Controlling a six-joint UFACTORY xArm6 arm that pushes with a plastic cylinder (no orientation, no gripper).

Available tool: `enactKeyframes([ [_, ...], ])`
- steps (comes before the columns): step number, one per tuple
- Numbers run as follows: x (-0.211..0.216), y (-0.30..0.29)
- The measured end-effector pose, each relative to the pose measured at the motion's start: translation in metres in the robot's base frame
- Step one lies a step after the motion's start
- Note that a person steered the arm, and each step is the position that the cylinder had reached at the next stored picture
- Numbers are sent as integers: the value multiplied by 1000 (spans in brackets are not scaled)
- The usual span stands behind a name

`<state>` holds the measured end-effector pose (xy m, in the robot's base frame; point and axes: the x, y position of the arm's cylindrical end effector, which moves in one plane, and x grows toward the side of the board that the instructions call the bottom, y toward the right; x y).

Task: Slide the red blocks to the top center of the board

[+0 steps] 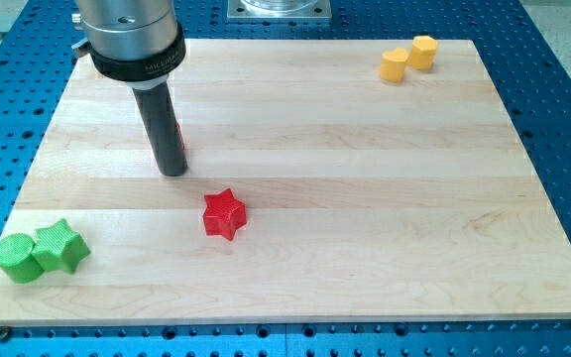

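Observation:
A red star block lies on the wooden board at the view's lower centre-left. A second red block shows only as a thin sliver behind the rod, so its shape cannot be made out. My tip stands on the board at the view's upper left, touching or just in front of that hidden red block, and up and to the left of the red star, apart from it.
Two yellow blocks sit together at the view's top right. A green cylinder and a green star sit together at the view's bottom left. The board lies on a blue perforated table.

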<state>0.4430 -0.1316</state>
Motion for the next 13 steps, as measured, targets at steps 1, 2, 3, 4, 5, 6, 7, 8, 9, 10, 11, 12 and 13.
enactKeyframes([
  [1,0,0],
  [2,-2,-8],
  [3,-4,-15],
  [4,-17,-25],
  [5,-84,16],
  [6,-148,52],
  [7,-72,17],
  [8,-109,-18],
  [9,-142,-15],
  [10,-145,-28],
  [11,-178,56],
  [12,-157,70],
  [13,-46,82],
])
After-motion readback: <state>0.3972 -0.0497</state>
